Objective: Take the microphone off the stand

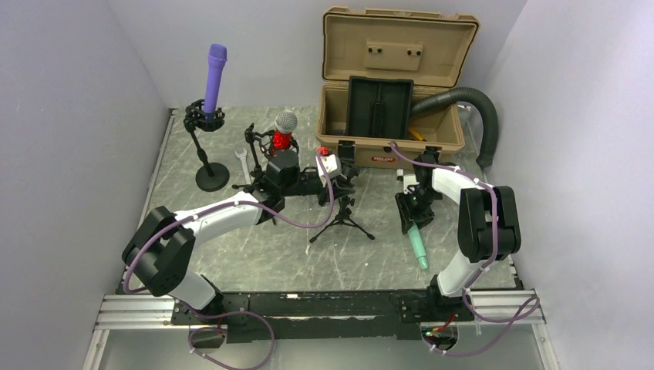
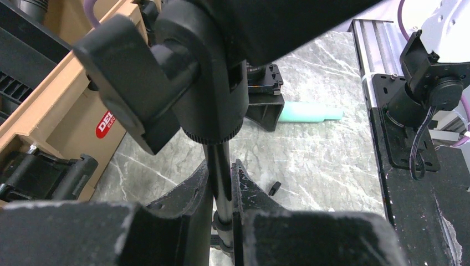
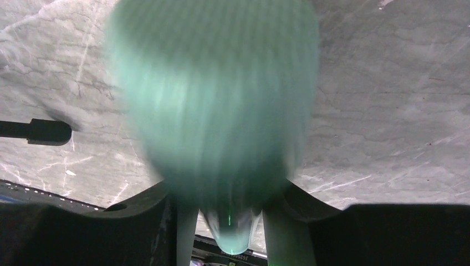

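Note:
The mint-green microphone is off the black tripod stand, slanting down to the table at the right. My right gripper is opening around its upper end. In the right wrist view the microphone fills the frame, blurred, between my right gripper's fingers. My left gripper is shut on the stand's pole. In the left wrist view my left gripper clamps the pole below the stand's empty clip, and the microphone shows beyond it.
A purple microphone stands in a round-base stand at the back left. A red and silver microphone stands behind my left arm. An open tan case and a black hose are at the back right. A wrench lies nearby.

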`<state>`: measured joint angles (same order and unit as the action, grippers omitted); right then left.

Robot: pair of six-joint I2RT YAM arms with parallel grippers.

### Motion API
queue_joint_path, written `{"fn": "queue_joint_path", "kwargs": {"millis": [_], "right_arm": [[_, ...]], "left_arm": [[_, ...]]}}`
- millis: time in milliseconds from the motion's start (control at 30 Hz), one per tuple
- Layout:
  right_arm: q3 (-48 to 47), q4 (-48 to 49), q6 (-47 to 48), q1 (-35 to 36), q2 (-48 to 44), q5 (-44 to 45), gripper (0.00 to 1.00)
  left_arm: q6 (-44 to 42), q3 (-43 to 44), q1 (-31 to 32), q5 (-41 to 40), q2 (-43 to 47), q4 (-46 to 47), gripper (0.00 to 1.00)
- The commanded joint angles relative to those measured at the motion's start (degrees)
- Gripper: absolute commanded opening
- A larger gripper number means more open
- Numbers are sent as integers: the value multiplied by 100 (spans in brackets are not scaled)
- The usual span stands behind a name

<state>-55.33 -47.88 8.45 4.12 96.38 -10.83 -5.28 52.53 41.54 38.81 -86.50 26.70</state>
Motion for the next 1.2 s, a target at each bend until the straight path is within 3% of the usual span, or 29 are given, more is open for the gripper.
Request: {"fn": "queue_joint_path", "kwargs": {"millis": [0, 367, 633, 1000, 1167], "right_arm": [[-64, 82, -55, 57, 244, 133, 47], [-74, 73, -61, 102, 317, 149, 56], [-179, -118, -15, 121, -233, -222, 71], [-861, -369, 240, 168, -1799, -360, 84], [-1259, -204, 560, 168, -2676, -1163, 84]], "left_arm": [[-199, 78, -58, -215, 134, -87, 2], [-188, 108, -58, -220, 93, -130, 2], [-209, 115, -52, -207, 89, -163, 2], [-401, 172, -82, -28, 171, -339, 0], [-437, 245, -123, 429, 158, -468, 0]]}}
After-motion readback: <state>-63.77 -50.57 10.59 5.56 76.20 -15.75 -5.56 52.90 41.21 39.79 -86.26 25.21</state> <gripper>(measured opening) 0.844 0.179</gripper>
